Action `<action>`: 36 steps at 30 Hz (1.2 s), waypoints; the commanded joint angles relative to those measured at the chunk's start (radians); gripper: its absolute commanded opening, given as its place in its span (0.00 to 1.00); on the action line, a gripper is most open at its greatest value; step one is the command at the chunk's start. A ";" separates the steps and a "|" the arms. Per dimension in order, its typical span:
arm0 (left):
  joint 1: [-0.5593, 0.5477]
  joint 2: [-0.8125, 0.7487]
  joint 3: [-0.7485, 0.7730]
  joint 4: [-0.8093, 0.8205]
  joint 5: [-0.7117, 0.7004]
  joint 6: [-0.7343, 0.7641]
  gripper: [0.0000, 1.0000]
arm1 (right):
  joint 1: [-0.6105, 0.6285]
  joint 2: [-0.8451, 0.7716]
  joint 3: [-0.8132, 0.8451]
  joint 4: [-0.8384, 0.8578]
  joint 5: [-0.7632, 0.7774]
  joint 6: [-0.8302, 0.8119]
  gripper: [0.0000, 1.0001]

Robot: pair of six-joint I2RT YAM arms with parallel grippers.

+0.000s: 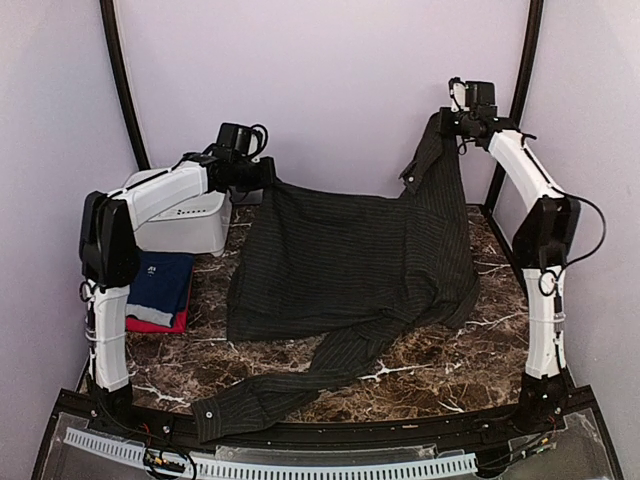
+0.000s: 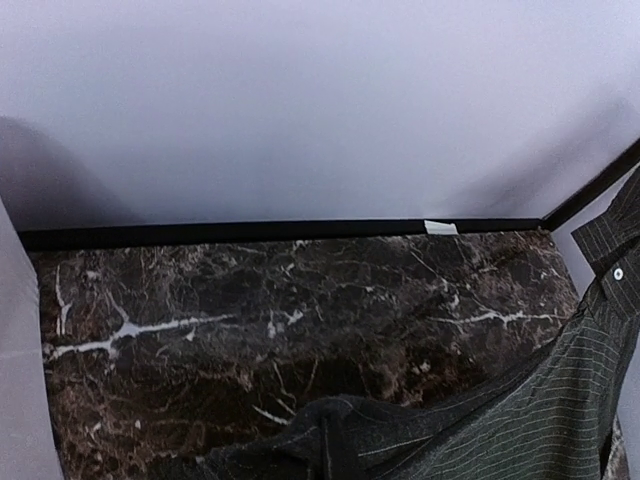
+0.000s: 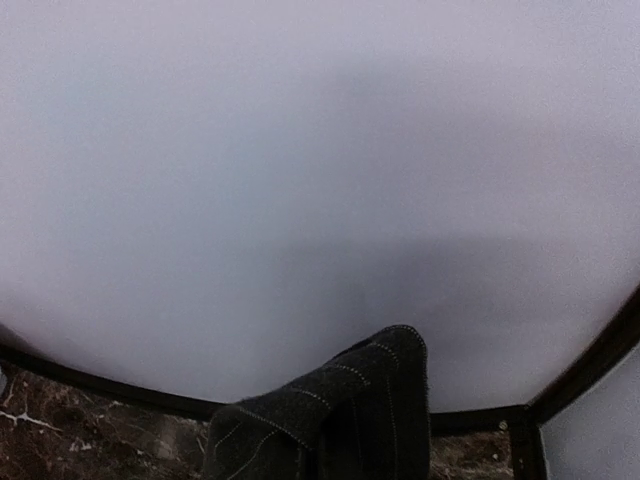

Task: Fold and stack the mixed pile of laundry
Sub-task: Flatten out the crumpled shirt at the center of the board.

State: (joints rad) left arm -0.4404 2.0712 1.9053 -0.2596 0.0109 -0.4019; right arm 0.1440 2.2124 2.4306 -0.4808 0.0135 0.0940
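Pale lilac walls (image 1: 330,80) close in a dark marble surface (image 1: 440,370). The pinstriped shirt (image 1: 350,260) hangs stretched between your two hands. The left hand (image 1: 258,172) is clamped on one top corner and the right hand (image 1: 452,125), held higher, is clamped on the other. The shirt's lower half drapes onto the surface beneath them. I judge this to be the spreading step, so next lower both hands together to lay it flat before folding. One sleeve (image 1: 300,385) trails well below the hands towards the near edge and will need tucking in. The white bin (image 1: 195,222) sits just under the left hand, so keep cloth off it. Beside it lies the navy T-shirt (image 1: 163,280), folded on the red T-shirt (image 1: 165,324).
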 commanded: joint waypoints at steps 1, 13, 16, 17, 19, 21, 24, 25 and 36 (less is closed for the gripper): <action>0.023 0.186 0.283 -0.038 -0.076 0.072 0.02 | -0.011 0.256 0.404 -0.101 -0.096 0.055 0.45; 0.002 0.024 0.199 -0.255 -0.024 0.128 0.72 | -0.017 -0.108 -0.270 -0.079 -0.198 0.168 0.98; -0.061 -0.119 -0.013 -0.231 -0.043 0.172 0.75 | -0.028 -0.093 -0.241 -0.182 -0.156 0.136 0.99; -0.099 -0.191 -0.123 -0.214 -0.034 0.180 0.75 | -0.037 -0.081 -0.227 -0.218 -0.152 0.131 0.99; -0.167 -0.287 -0.280 -0.211 -0.021 0.194 0.75 | -0.051 -0.075 -0.217 -0.272 -0.144 0.142 0.99; -0.236 -0.374 -0.417 -0.227 -0.015 0.201 0.74 | -0.054 -0.133 -0.290 -0.264 -0.199 0.135 0.98; -0.320 -0.510 -0.594 -0.244 0.047 0.167 0.72 | -0.037 -0.307 -0.559 -0.129 -0.352 0.144 0.93; -0.363 -0.534 -0.672 -0.252 0.071 0.159 0.72 | -0.026 -0.373 -0.681 -0.088 -0.379 0.155 0.92; -0.714 -0.516 -0.843 -0.366 0.054 0.085 0.74 | 0.092 -0.753 -1.226 0.022 -0.474 0.169 0.79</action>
State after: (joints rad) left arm -1.1351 1.5139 1.0813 -0.5762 0.0937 -0.2886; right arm 0.2169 1.5066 1.2816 -0.5404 -0.4198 0.2687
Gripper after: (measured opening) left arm 0.737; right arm 0.815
